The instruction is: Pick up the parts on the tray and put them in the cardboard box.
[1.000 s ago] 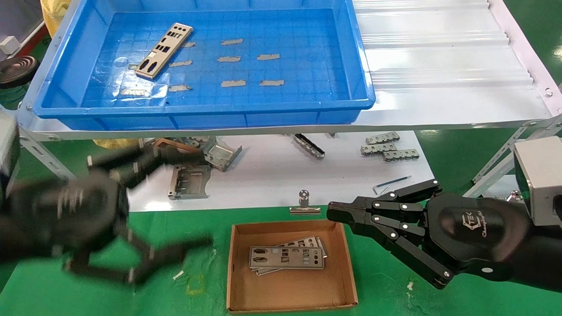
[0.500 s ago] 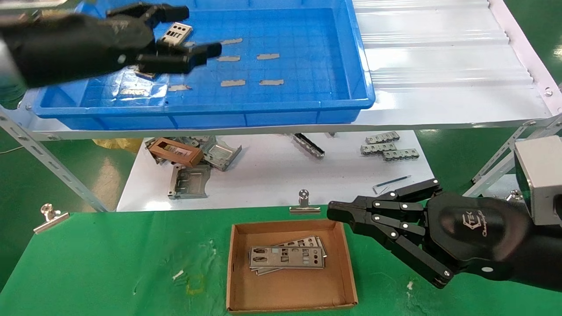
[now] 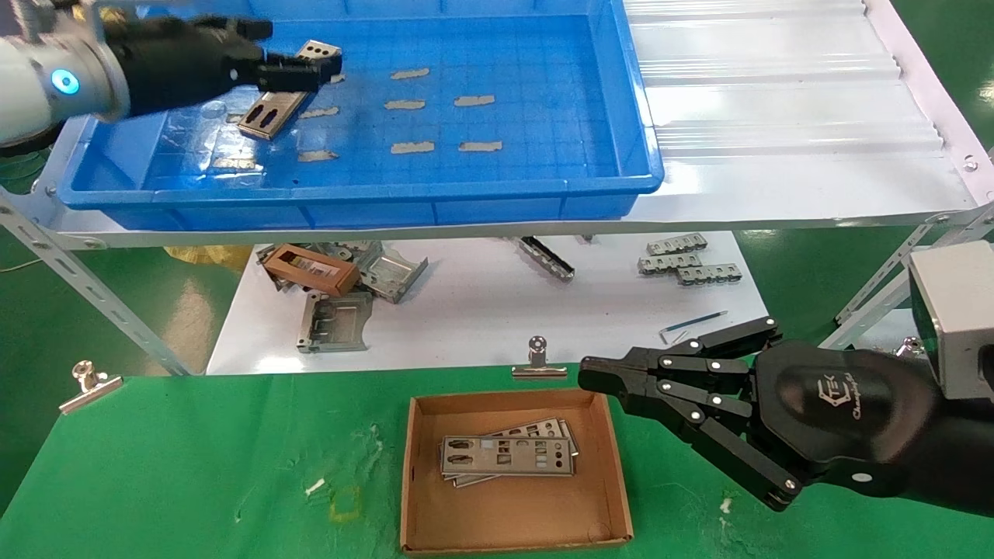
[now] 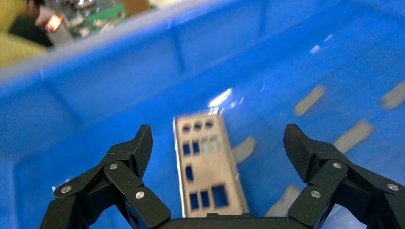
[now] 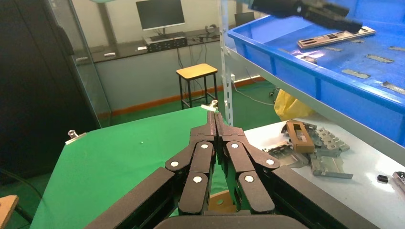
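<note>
One silver-grey punched plate (image 3: pixel 281 105) lies slanted in the far left of the blue tray (image 3: pixel 497 208). My left gripper (image 3: pixel 289 60) hangs just above the plate's middle, open, with the plate (image 4: pixel 206 167) between and below its two fingers and not touching them. The cardboard box (image 3: pixel 419 497) sits on the green table near me and holds stacked plates (image 3: pixel 506 454). My right gripper (image 3: pixel 590 375) is shut and empty, parked just right of the box's far right corner; in the right wrist view its fingertips (image 5: pixel 215 118) are pressed together.
The tray stands on a white shelf (image 3: pixel 776 116) with grey tape patches (image 3: pixel 411 147) on its floor. Below it a white board holds folded metal frames (image 3: pixel 335 320), a brown frame piece (image 3: pixel 309 268) and small brackets (image 3: pixel 687 264). Binder clips (image 3: pixel 537 359) hold the green cloth.
My left arm has swung level from beside the box out over the tray and is now over the plate's middle, fingers open. The right arm and the plates in the box have not moved.
</note>
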